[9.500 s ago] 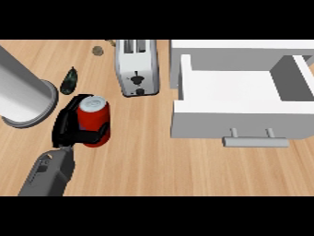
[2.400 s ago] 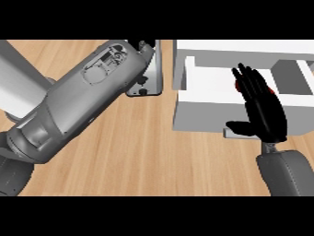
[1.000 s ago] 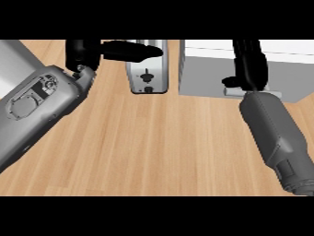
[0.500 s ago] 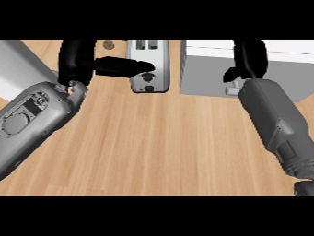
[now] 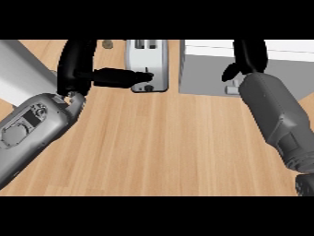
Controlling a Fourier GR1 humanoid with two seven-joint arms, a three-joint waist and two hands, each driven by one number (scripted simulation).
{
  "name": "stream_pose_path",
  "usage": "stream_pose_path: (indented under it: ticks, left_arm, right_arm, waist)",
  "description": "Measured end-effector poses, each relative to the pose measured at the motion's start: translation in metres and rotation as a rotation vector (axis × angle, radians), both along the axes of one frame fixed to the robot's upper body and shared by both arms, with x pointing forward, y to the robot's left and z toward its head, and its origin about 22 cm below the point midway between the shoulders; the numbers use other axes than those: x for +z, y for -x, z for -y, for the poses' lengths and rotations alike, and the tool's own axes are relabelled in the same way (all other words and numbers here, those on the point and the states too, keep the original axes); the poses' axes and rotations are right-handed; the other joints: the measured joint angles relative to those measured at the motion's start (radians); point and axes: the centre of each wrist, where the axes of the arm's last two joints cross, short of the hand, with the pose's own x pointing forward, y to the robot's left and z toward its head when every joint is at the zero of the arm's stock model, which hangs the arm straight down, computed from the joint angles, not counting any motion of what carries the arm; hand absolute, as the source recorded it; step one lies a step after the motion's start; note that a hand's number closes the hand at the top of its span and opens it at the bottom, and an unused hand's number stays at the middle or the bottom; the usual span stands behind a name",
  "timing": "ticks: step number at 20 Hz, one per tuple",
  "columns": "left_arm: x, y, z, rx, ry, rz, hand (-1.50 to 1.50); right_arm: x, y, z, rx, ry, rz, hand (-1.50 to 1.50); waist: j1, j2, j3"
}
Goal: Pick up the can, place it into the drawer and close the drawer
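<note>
The drawer (image 5: 254, 69) now shows only its flat grey front, pushed in since earlier, and the can is hidden from view. The right hand (image 5: 249, 57) rests open against that front. Left of the drawer stands a toaster (image 5: 148, 64); the left hand (image 5: 84, 69) hangs open beside it.

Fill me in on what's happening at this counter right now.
The robot's right hand is pressed against the front of the white drawer, which looks pushed in. The left hand hangs above the wooden counter, thumb reaching toward the silver toaster. The can is not visible.
</note>
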Motion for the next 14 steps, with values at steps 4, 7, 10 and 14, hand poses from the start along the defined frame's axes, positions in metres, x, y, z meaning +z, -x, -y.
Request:
stream_pose_path:
  ticks: [4, 7, 10, 14]
  left_arm:
    - [-0.002, 0.001, -0.008, 0.011, -0.001, 0.001, -1.5]
    - [-0.005, 0.004, -0.013, 0.014, 0.001, -0.006, -1.5]
    - [-0.01, 0.006, -0.015, 0.019, 0.002, -0.01, -1.5]
    - [-0.018, 0.008, -0.022, 0.037, 0.001, -0.017, -1.5]
  right_arm:
    - [0.003, -0.001, -0.002, 0.048, -0.114, 0.019, -1.5]
    - [0.008, -0.003, -0.004, 0.091, -0.205, 0.026, -1.5]
    - [0.012, -0.005, -0.014, 0.137, -0.301, 0.032, -1.5]
    - [0.02, -0.008, -0.027, 0.182, -0.491, 0.029, -1.5]
  waist:
    - [-0.008, 0.001, 0.001]
    - [-0.011, 0.002, 0.003]
    - [-0.017, 0.003, 0.003]
    - [-0.024, 0.0, 0.005]
